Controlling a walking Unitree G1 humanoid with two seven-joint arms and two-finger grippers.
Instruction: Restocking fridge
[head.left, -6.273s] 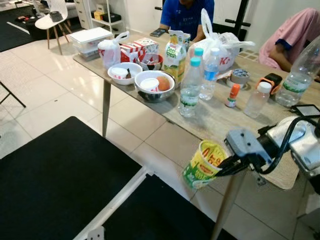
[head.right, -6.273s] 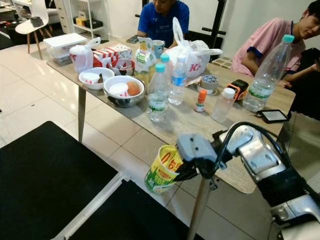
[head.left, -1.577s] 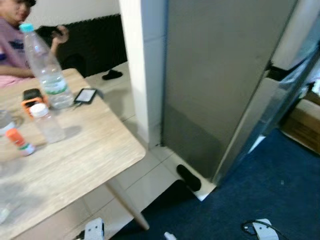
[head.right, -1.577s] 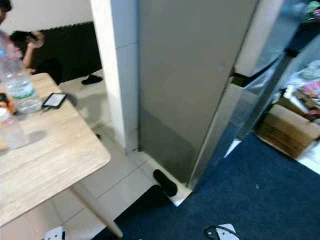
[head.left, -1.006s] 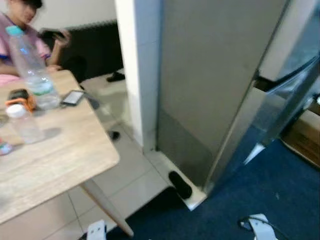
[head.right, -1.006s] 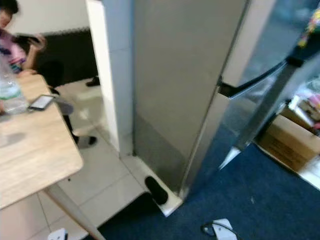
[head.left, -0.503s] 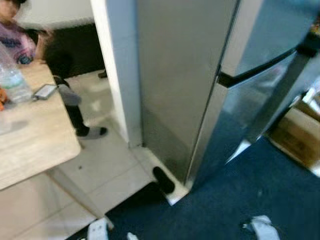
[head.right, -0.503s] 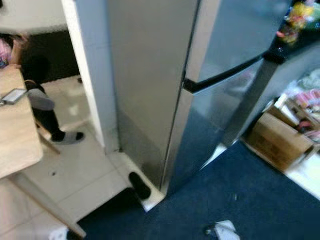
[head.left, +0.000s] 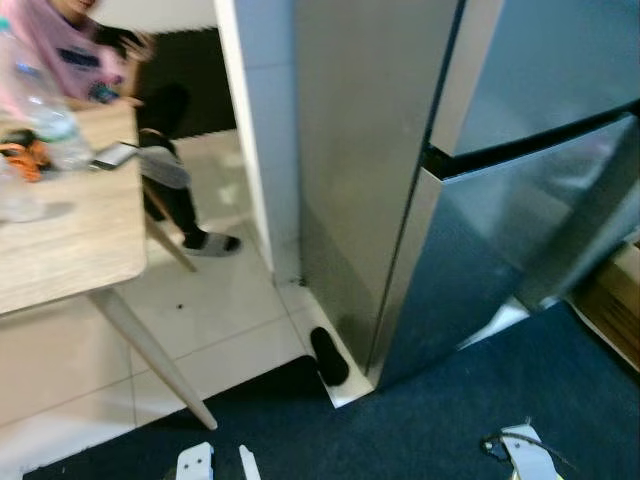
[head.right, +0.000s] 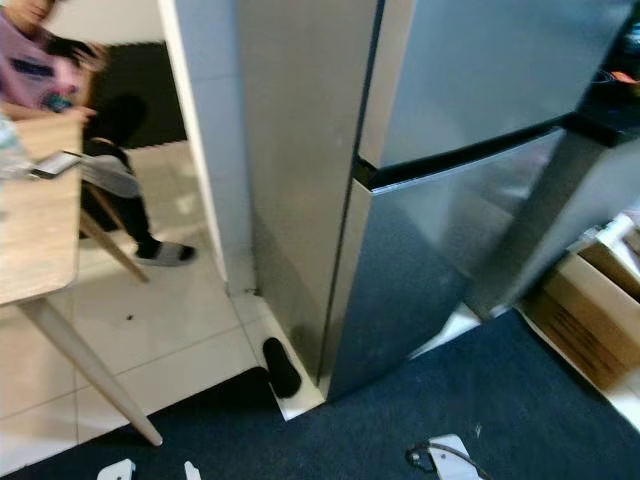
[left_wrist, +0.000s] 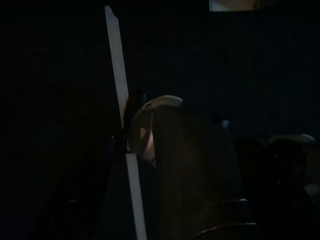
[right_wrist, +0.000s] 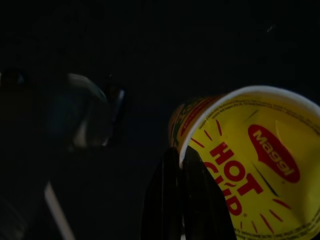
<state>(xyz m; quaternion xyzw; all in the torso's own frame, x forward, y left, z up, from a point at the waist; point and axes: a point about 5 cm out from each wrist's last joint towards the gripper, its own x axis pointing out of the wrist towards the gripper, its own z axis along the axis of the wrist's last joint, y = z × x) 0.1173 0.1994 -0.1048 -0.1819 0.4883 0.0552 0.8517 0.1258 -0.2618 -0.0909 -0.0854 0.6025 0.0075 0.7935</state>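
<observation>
Noodle cup (right_wrist: 250, 165) — apparently "Maggi HOT CUP".

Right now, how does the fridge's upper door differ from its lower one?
The upper door looks lighter and runs out of the top of the picture; the lower door looks darker, with blurred reflections, and reaches down to the blue carpet. A dark gap separates them. Both are silver-grey and shut.

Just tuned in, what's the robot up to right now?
It is facing a silver fridge with both doors closed, on a dark blue carpet. The right gripper is clamped on the rim of a yellow noodle cup. A wooden table and a seated person are off to its left.
</observation>
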